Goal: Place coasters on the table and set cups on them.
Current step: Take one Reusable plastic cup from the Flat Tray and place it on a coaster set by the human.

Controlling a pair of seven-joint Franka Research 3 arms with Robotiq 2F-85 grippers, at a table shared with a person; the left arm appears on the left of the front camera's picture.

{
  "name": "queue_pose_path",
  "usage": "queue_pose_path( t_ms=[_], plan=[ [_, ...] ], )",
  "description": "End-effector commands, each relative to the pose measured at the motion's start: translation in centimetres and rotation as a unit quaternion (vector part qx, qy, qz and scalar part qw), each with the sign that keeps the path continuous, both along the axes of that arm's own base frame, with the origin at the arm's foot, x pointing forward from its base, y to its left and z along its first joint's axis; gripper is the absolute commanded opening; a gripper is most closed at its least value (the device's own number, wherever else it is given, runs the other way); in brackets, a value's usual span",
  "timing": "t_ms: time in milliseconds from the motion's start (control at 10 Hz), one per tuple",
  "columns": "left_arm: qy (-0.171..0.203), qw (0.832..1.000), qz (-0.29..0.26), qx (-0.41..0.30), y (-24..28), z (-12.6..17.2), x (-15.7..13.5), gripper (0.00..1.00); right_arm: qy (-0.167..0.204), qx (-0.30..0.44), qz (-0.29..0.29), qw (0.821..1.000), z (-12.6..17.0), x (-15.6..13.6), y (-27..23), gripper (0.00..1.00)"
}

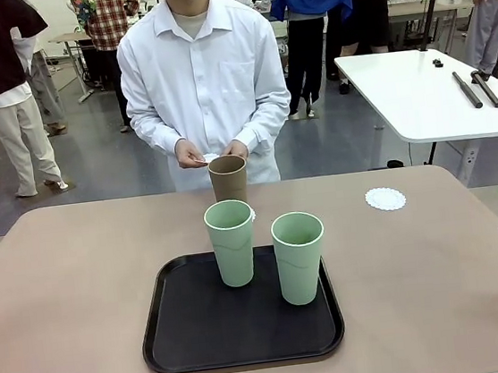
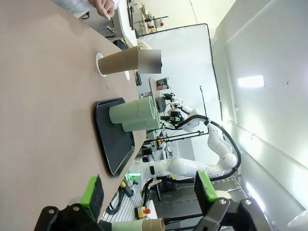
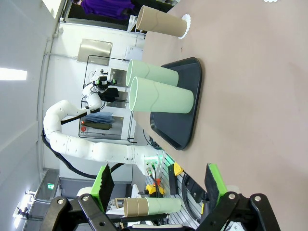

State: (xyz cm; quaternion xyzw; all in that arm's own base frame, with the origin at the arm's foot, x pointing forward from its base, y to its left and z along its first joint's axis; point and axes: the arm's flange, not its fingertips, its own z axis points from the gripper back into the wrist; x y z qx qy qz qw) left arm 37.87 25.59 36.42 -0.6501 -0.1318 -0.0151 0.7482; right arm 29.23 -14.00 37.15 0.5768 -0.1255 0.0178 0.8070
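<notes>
Nearest the front camera lies a black square plastic tray (image 1: 185, 338) with a raised rim, resting on the large beige-tan matte table (image 1: 63, 289). Two tall tapered pale mint green tumblers stand upright on it. The left mint cup (image 1: 232, 242) is by the middle of the tray's far edge. The right mint cup (image 1: 299, 257) is just beside it, on the tray's right part and closer to the camera.

Just beyond the tray's far edge, a tan-brown tapered tumbler (image 1: 228, 178) stands upright on the table. It sits on a small round white lacy paper coaster (image 2: 99, 62), whose scalloped rim shows around the base. A second lacy white coaster (image 1: 385, 199) lies flat and bare on the table, well apart from the tray, beyond its far right corner.

Past the tray, at the table's far side, a person in a white shirt holds both hands (image 1: 189, 154) together behind the tan cup. A small white disc (image 1: 211, 158) is pinched between them.

In its own wrist view, the left gripper (image 2: 148, 190) has its green-padded fingers spread wide with nothing between them, the tray ahead. The right gripper (image 3: 159, 185) is likewise spread wide and holds nothing, facing the tray from the other side.
</notes>
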Motion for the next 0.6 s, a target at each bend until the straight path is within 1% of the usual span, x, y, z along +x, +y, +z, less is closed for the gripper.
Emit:
queue_pose_path(
  t_ms=[0, 100, 200, 400, 500],
  plan=[
    [-0.008, 1.0, 0.0, -0.005, 0.3, 0.3, 0.0, 1.0, -0.006, 0.007, -0.003, 1.0, 0.0, 0.2, -0.1, 1.0],
    [-0.008, 1.0, 0.0, -0.005, 0.3, 0.3, 0.0, 1.0, 0.0, 0.0, 0.0, 1.0, 0.0, 0.0, 0.0, 1.0],
    [-0.008, 1.0, 0.0, -0.005, 0.3, 0.3, 0.0, 1.0, -0.008, -0.028, 0.03, 0.999, 1.1, 1.6, -0.2, 1.0],
    [-0.008, 1.0, 0.0, -0.005, 0.3, 0.3, 0.0, 1.0, -0.024, -0.126, 0.063, 0.99, 3.8, 5.9, 1.6, 1.0],
    [-0.008, 1.0, 0.0, -0.005, 0.3, 0.3, 0.0, 1.0, -0.064, -0.175, 0.107, 0.977, 6.1, 7.6, 3.8, 1.0]
  ],
)
